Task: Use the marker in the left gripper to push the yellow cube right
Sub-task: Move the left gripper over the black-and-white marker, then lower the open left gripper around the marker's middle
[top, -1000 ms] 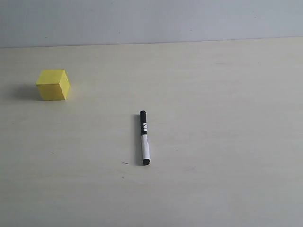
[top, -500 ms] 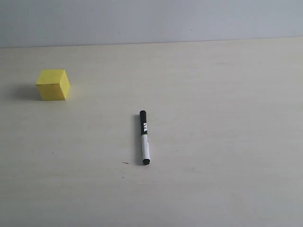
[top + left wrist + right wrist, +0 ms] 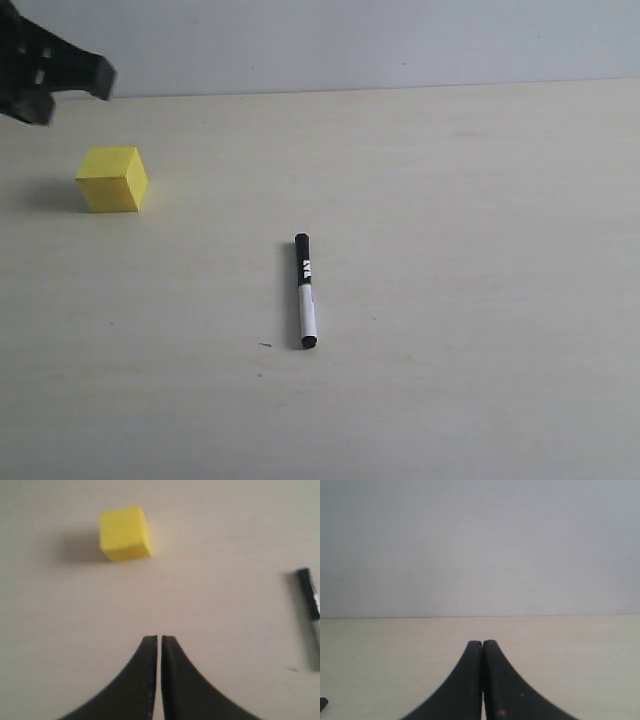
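The yellow cube sits on the pale table at the far left. The marker lies flat on the table near the middle, black cap end pointing away, with nothing holding it. My left gripper shows as a black shape at the top left corner, above and behind the cube. In the left wrist view its jaws are shut with only a hairline gap and nothing between them; the cube lies ahead of them and the marker off to one side. My right gripper is shut and empty.
The pale wooden table ends at a grey-white wall at the back. A small dark mark lies beside the marker's near end. A dark sliver shows at the edge of the right wrist view.
The left gripper has come into the exterior view at the top left corner. The cube and the marker have not moved.
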`<state>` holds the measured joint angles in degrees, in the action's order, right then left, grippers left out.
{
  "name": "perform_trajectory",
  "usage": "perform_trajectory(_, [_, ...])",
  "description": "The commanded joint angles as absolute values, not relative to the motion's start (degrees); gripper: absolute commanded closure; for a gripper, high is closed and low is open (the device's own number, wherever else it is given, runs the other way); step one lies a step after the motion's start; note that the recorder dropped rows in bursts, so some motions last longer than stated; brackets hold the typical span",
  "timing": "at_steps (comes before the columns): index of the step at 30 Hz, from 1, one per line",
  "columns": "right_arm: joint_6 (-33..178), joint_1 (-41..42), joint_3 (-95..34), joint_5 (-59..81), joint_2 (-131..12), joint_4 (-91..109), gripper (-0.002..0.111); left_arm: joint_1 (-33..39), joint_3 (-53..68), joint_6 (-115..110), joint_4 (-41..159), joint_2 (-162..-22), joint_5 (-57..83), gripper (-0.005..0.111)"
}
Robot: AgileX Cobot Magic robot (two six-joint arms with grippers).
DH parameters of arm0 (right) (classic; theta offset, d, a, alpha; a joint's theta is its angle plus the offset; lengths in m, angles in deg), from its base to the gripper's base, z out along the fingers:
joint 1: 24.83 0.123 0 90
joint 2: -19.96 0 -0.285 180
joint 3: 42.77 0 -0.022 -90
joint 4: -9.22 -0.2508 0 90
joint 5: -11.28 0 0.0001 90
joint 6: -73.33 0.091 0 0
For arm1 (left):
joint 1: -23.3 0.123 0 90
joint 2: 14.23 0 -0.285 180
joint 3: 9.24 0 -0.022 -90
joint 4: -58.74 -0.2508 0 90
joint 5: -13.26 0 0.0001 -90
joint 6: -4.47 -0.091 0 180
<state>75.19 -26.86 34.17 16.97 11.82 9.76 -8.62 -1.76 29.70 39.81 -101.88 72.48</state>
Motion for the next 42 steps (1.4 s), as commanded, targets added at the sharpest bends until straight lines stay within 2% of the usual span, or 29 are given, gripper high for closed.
perform_trajectory(1, [75.0, -27.2, 34.4, 16.3, 12.2, 9.6, 0.108, -9.6, -7.6, 26.9, 55.2, -111.1, 78.2, 0.083])
perform_trajectory(5, [75.0, -27.2, 34.4, 16.3, 12.2, 9.6, 0.108, -11.8, -8.0, 22.9, 62.3, -116.6, 74.7, 0.060])
perform_trajectory(7, [75.0, -27.2, 34.4, 16.3, 12.2, 9.6, 0.108, -12.4, -8.0, 18.8, 66.9, -118.9, 73.5, 0.055])
perform_trajectory(11, [75.0, -27.2, 34.4, 16.3, 12.2, 9.6, 0.108, -13.0, -8.0, 10.9, 77.0, -122.7, 71.2, 0.058])
perform_trajectory(16, [75.0, -27.2, 34.4, 16.3, 12.2, 9.6, 0.108, -13.0, -8.0, 15.5, 84.3, -127.1, 69.0, 0.066])
perform_trajectory(18, [75.1, -27.2, 34.4, 16.3, 12.2, 9.6, 0.108, -13.3, -8.0, 20.9, 82.2, -128.7, 68.4, 0.064])
perform_trajectory(24, [75.1, -27.2, 34.4, 16.3, 12.2, 9.6, 0.108, -14.1, -8.0, 24.0, 80.0, -133.0, 66.8, 0.048])
perform_trajectory(34, [75.1, -27.2, 34.4, 16.3, 12.2, 9.6, 0.108, -14.1, -10.2, 24.6, 79.9, -136.1, 64.0, 0.049])
perform_trajectory(42, [75.0, -27.2, 34.4, 16.3, 12.2, 9.6, 0.108, -14.1, -10.4, 13.4, 81.5, -136.2, 63.5, 0.049])
